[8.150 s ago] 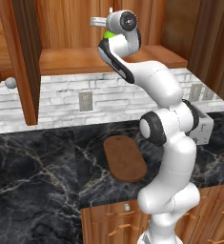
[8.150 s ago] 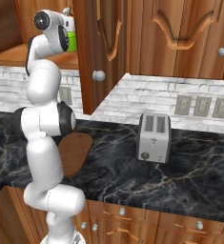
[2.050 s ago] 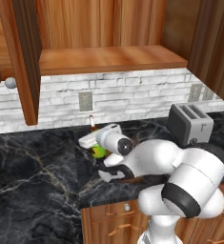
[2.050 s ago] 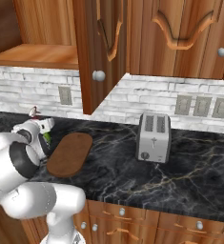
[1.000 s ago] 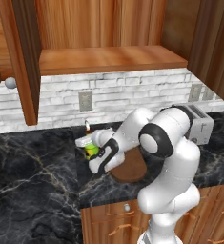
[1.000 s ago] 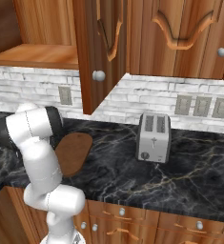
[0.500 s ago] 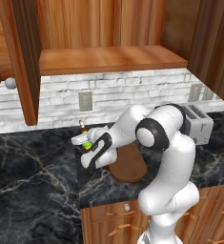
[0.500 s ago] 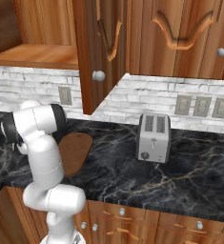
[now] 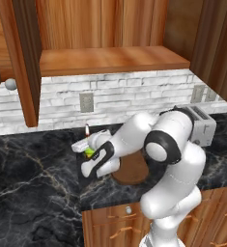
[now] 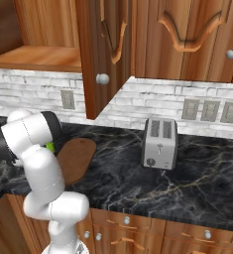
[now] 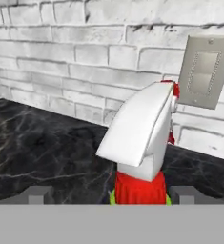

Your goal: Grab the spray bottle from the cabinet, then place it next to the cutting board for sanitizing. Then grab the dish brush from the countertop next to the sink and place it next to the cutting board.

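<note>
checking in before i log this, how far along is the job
Done: the bottle is out of the cabinet and down beside the board. In hand: the gripper sits open around the bottle's neck, not yet pulled away. Left: fetching the brush and setting it by the board.

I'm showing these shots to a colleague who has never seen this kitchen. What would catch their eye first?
Probably the bright green spray bottle with its white-and-red nozzle, on the black marble countertop just left of the dark cutting board, with the gripper around it, fingers apart. Next, the big white arm bent low over the counter, and the silver toaster to its right by the brick backsplash.
</note>
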Robot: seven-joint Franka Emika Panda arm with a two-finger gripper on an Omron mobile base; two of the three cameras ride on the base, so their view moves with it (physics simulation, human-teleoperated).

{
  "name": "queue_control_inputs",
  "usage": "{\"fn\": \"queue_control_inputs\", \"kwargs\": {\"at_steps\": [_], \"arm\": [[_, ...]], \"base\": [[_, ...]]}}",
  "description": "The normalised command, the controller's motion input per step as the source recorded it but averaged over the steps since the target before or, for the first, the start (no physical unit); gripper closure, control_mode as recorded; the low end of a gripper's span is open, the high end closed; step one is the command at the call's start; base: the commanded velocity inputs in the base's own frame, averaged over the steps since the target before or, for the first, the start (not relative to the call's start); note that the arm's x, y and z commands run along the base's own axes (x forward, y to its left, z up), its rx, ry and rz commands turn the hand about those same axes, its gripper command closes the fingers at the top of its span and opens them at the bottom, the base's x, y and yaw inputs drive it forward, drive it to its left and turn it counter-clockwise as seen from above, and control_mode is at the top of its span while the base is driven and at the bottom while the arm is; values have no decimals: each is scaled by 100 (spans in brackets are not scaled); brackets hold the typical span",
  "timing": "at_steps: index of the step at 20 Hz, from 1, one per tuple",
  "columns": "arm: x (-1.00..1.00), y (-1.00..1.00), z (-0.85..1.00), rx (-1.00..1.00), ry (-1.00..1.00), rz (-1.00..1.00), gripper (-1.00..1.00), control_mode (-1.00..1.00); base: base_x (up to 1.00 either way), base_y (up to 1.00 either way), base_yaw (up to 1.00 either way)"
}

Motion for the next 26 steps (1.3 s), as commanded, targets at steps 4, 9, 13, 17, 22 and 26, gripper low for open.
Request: {"fn": "queue_control_inputs", "kwargs": {"at_steps": [4,9,13,17,22,26], "arm": [[-52,-14,-6,0,-9,0,-100,-100],[-70,-18,-10,1,-1,0,-100,-100],[-63,-1,6,0,-5,0,-100,-100],[-60,0,31,1,-9,-2,-100,-100],[-61,-1,66,2,-10,-6,-100,-100],[-29,-4,99,1,-3,-13,-100,-100]], "base": [[0,0,0],[0,0,0],[0,0,0],[0,0,0],[0,0,0],[0,0,0]]}}
